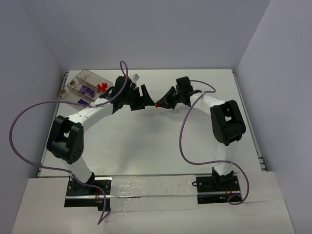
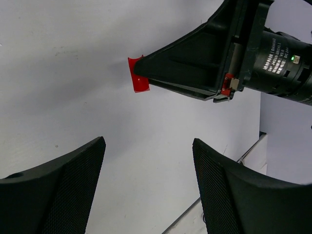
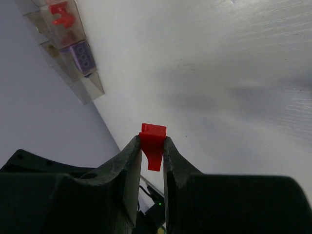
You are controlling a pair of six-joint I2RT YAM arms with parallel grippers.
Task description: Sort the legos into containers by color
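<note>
My right gripper (image 1: 160, 104) is shut on a small red lego (image 1: 158, 105) and holds it above the table's middle. In the right wrist view the red lego (image 3: 153, 139) sticks out between the two closed fingertips. My left gripper (image 1: 145, 99) hangs just left of it, open and empty. In the left wrist view my left gripper (image 2: 148, 142) faces the red lego (image 2: 138, 81) from a short gap. The containers are the compartments of a clear tray (image 1: 87, 71) at the back left. It holds purple legos (image 1: 87, 90) and a red lego (image 1: 102, 86).
In the right wrist view the tray (image 3: 92, 85) lies at the upper left, with a red piece (image 3: 61, 13) and a purple brick (image 3: 82, 54) in separate compartments. White walls stand close behind and beside the table. Purple cables loop over both arms.
</note>
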